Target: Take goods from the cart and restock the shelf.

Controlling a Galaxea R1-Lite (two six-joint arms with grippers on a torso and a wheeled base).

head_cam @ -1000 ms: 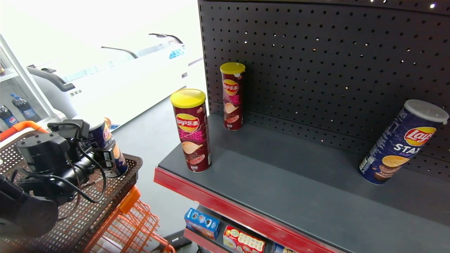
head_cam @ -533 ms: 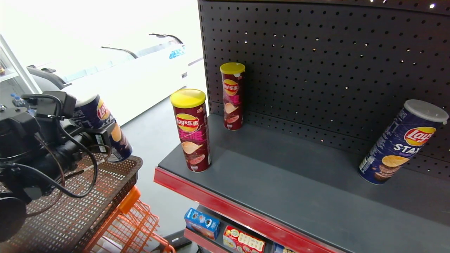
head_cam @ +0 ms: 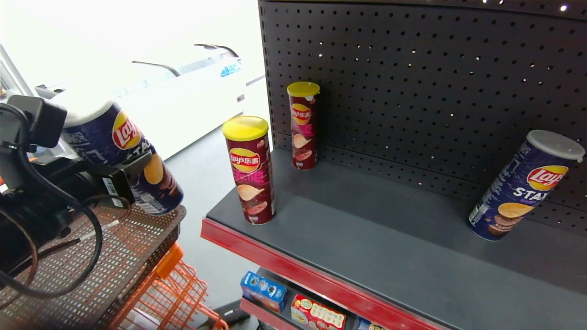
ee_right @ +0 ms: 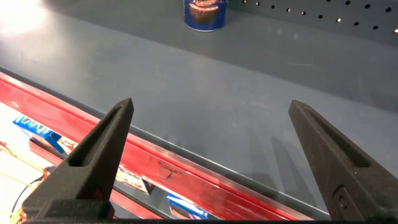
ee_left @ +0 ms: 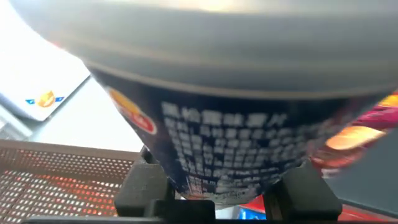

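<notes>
Left gripper (head_cam: 124, 178) is clamped on a blue chips can (head_cam: 120, 149), fingers pressed on both sides of the lower half. The can is tilted w/ its pale lid up and away from the shelf, and it sits over the corner of the cart's top basket (head_cam: 137, 238) nearest the shelf. Can't tell from the head cam if the bottom touches the mesh. The left wrist cam gives the close-up: the can (ee_left: 236, 137) w/ the printed back of its label, a black finger (ee_left: 146, 186) each side of it, and the basket mesh (ee_left: 56, 174) behind. The head cam gives the whole shelf (head_cam: 367, 238): 2 red cans w/ yellow lids upright at the left end, one at the front edge (head_cam: 250, 172) and one back by the pegboard (head_cam: 302, 126), well apart from a second blue can (head_cam: 523, 188) over on the right near the pegboard, which looks tilted in that view. The right wrist cam adds the right gripper (ee_right: 214, 162): fingers spread wide, nothing between them, hanging over the shelf's red front strip (ee_right: 174, 162) w/ grey shelf board (ee_right: 249, 81) past it and the base of that second blue can (ee_right: 205, 14) farther back. Below the strip on the lower level sit a blue box (head_cam: 266, 288) and a red box (head_cam: 318, 314). White chest freezer (head_cam: 174, 101) in the room behind.
</notes>
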